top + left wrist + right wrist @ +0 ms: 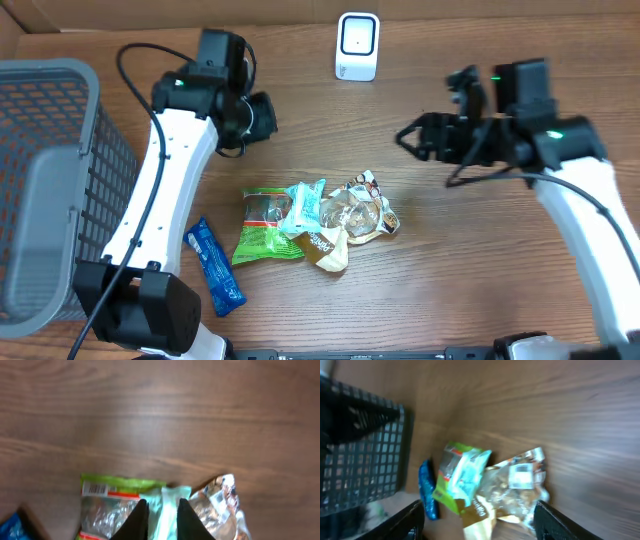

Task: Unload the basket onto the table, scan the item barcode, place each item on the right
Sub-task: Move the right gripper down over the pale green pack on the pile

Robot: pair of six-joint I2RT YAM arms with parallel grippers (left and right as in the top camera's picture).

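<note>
A white barcode scanner (357, 45) stands at the table's back edge. Mid-table lies a pile of snack packets: a green one (262, 228) with its barcode up (95, 489), a teal one (306, 205), a clear foil one (362, 212) and a brown one (327, 250). My left gripper (257, 117) hangs well above the pile's far side, fingers almost together with nothing between them (162, 510). My right gripper (412, 137) hovers to the right of the pile, jaws spread wide and empty (477, 510), the packets showing between them.
A grey mesh basket (50, 180) fills the left side of the table. A blue packet (213, 265) lies apart, left of the pile near the front edge. Bare wood lies between the pile and the scanner.
</note>
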